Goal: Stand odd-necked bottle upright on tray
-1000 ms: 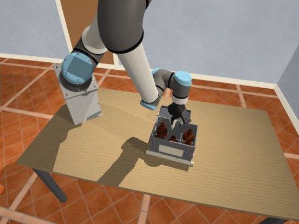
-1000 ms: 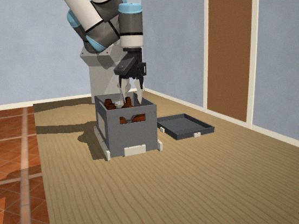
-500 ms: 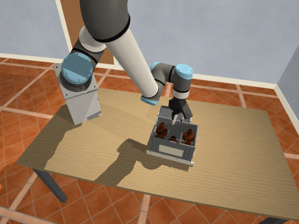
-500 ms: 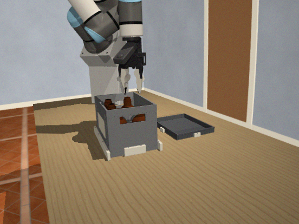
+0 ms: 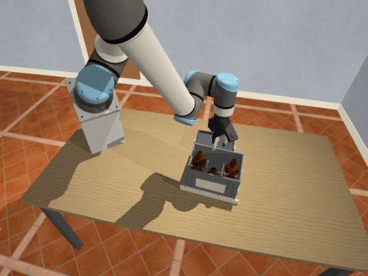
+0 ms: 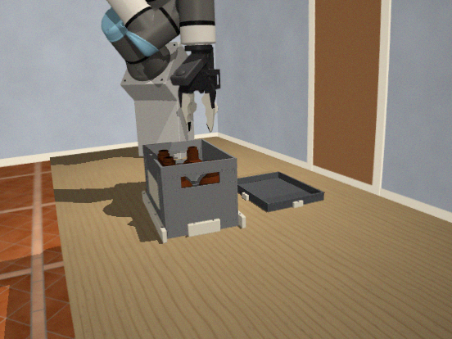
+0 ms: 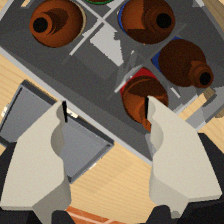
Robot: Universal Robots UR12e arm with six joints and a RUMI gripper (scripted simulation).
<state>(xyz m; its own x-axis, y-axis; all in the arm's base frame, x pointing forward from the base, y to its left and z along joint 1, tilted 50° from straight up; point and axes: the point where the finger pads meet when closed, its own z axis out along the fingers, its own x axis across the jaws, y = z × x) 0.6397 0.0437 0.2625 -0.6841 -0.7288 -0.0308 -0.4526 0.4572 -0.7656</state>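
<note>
Grey walls are enclosing all five brown bottles point(image 5: 231, 167) point(image 6: 192, 155) point(image 7: 147, 20) in the crate point(image 5: 191, 179) point(image 6: 201, 206) point(image 7: 85, 100), which is standing upright on the wooden desk point(image 5: 283, 181) point(image 6: 287, 284) point(image 7: 125, 185). The bottle with the odd neck is sitting among them, though I cannot tell from these views which one it is. Beneath the bottles, a red patch point(image 7: 138, 77) is showing at one base, and blue and green edges are peeking out at others. Pale brackets point(image 5: 210, 195) point(image 6: 204, 227) are lining the foot of the crate.

The dark grey tray point(image 5: 209, 141) point(image 6: 268, 187) point(image 7: 82, 145) is lying flat near the crate, on the side away from the pale label point(image 5: 210, 185) point(image 6: 153, 190), and no bottle is standing on it.

Above the crate, the arm point(image 5: 157, 71) point(image 6: 123, 2) is holding the tool point(image 5: 219, 146) point(image 6: 200, 131) point(image 7: 105, 100) with its fingers pointing down. The tool is standing partly open, with a moderate gap between its two pale fingers, and it is gripping nothing. Its fingertips are hovering higher than the crate's rim, apart from the bottles. In the wrist view, one fingertip is overlapping the bottle above the red patch, while the other is appearing over the tray side
</note>
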